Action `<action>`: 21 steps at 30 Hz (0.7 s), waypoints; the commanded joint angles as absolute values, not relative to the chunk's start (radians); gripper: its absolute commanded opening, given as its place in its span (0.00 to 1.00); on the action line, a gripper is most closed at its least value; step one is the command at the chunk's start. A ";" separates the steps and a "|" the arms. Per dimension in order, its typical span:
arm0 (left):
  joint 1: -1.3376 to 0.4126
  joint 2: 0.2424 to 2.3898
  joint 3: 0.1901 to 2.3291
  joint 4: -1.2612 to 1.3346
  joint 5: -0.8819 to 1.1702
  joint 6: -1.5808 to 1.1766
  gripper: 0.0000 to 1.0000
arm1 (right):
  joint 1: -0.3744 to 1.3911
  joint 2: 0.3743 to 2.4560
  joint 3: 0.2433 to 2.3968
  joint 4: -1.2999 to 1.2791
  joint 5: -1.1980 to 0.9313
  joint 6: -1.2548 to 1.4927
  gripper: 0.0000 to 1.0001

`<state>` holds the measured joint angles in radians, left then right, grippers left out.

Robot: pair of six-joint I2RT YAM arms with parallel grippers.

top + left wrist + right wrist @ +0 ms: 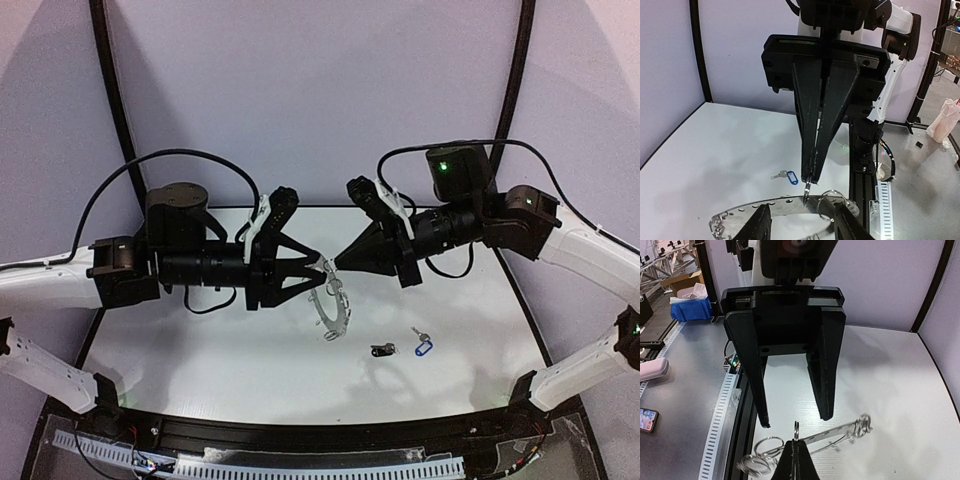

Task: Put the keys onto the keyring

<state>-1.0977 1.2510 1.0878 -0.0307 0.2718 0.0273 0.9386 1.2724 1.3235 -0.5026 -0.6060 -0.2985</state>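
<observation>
The keyring (336, 312), a flat silvery ring-shaped disc fringed with small wire loops, hangs in the air between my two arms. My right gripper (336, 264) is shut on one small loop (796, 429) at the keyring's (840, 432) upper edge. My left gripper (326, 272) faces it, open, its fingers (761, 226) astride the disc (782, 209) without touching it. The right gripper's (807, 186) shut tips come down onto the rim in the left wrist view. Both keys lie on the table: the black-headed key (383, 350) and the blue-tagged key (424, 347).
The white table (200, 350) is walled in behind and at both sides. A black rail (862, 165) and a slotted cable duct (883, 200) run along the near edge. Larger split rings (760, 455) dangle from the keyring's end.
</observation>
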 commanded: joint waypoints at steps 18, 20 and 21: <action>-1.101 1.277 1.128 -0.136 0.301 0.028 0.33 | 0.983 1.358 1.459 -0.657 -0.651 -0.380 0.00; -1.100 1.279 1.130 -0.137 0.307 0.028 0.30 | 0.986 1.362 1.463 -0.664 -0.645 -0.383 0.00; -1.100 1.279 1.130 -0.137 0.308 0.029 0.29 | 0.985 1.363 1.463 -0.663 -0.643 -0.385 0.00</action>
<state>-1.0977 1.2758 1.0973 -0.1169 0.2897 0.0261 0.9668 1.3529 1.4250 -0.6601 -0.6312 -0.3653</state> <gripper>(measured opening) 0.314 0.005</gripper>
